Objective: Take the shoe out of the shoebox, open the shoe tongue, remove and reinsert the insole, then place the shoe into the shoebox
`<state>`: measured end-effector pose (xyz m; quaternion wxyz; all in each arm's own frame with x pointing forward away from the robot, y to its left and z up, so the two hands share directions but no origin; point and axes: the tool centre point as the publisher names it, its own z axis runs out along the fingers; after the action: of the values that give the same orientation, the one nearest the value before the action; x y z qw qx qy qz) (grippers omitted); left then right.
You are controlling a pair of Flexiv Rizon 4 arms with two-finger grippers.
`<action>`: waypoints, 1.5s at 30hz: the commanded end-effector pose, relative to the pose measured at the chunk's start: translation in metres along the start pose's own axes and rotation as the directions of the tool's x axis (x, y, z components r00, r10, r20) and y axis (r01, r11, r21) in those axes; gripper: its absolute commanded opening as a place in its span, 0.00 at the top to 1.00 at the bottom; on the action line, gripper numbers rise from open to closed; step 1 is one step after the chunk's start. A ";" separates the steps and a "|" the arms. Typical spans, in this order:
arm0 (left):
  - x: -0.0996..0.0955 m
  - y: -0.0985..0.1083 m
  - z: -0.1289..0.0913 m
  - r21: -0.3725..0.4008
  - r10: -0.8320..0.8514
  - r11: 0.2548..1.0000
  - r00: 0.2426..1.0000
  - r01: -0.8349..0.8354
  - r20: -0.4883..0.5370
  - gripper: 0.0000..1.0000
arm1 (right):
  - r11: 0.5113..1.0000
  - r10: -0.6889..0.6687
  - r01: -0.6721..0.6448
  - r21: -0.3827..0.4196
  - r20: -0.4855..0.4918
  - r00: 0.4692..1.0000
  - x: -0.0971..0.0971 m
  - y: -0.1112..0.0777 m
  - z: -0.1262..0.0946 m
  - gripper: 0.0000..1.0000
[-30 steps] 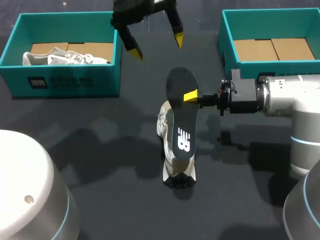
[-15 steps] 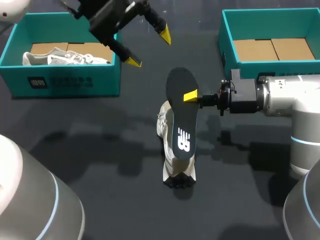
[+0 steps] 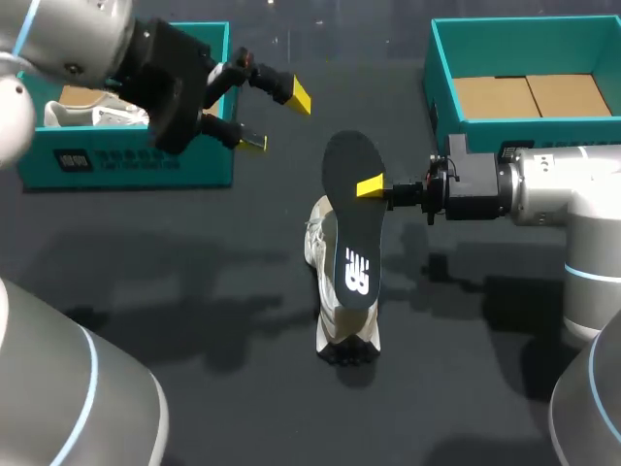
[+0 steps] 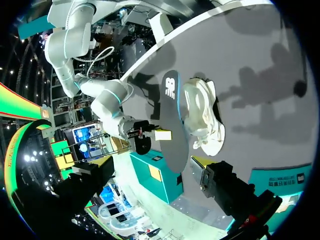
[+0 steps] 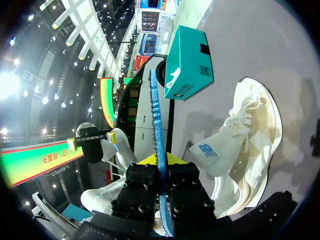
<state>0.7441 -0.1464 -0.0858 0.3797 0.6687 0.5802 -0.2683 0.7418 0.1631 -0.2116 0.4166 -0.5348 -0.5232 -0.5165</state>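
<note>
A white shoe [image 3: 337, 335] stands on the dark table, heel toward the front edge. Just above it hangs its black insole [image 3: 351, 223], with my right gripper [image 3: 372, 186] shut on the insole's right edge. In the right wrist view the insole [image 5: 156, 120] shows edge-on between the shut fingers of the right gripper [image 5: 161, 167], and the shoe [image 5: 247, 145] lies beside it. My left gripper [image 3: 277, 119] stands open and empty in front of the left shoebox [image 3: 126, 163], left of and behind the insole. From the left wrist, the insole [image 4: 172, 125] and shoe [image 4: 202, 115] lie ahead of the open left gripper [image 4: 152, 167].
The teal left shoebox holds a second white shoe [image 3: 68, 115], partly hidden by my left arm. A teal right shoebox [image 3: 441, 92] with a cardboard floor stands at the back right, just behind my right arm. Bare table lies left of and in front of the shoe.
My left arm has swung leftward from behind the insole to in front of the left shoebox, its open gripper turning sideways. The right arm, insole and shoe have not moved.
</note>
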 end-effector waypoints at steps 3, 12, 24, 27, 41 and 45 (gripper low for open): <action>0.016 -0.019 0.009 -0.189 0.093 0.982 0.928 -0.024 0.361 0.00 | 1.000 0.001 -0.001 0.001 0.005 1.000 0.000 -0.001 0.001 1.00; 0.043 -0.021 0.023 -0.253 0.122 0.967 0.878 -0.001 0.463 0.00 | 1.000 0.028 -0.028 0.008 0.008 1.000 0.007 -0.001 0.005 1.00; 0.050 -0.022 0.027 -0.265 0.154 0.964 0.844 -0.015 0.513 0.00 | 0.997 0.076 -0.076 0.027 0.000 0.997 0.011 0.000 0.009 1.00; 0.051 -0.023 0.031 -0.274 0.159 0.961 0.855 -0.020 0.494 0.00 | 0.997 0.076 -0.076 0.027 0.000 0.997 0.011 0.000 0.009 1.00; 0.067 -0.011 0.051 -0.098 -0.063 0.986 0.836 0.138 0.546 0.00 | 0.999 0.038 -0.038 0.006 -0.025 0.999 0.023 0.001 0.016 1.00; 0.067 -0.011 0.051 -0.104 -0.045 0.988 0.847 0.117 0.529 0.00 | 1.000 0.029 -0.029 -0.004 -0.020 0.999 0.023 0.000 0.016 1.00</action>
<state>0.7430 -0.1476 -0.1718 0.5607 0.5126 0.5008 -0.4148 0.7431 0.1792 -0.1914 0.4301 -0.5356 -0.5102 -0.5175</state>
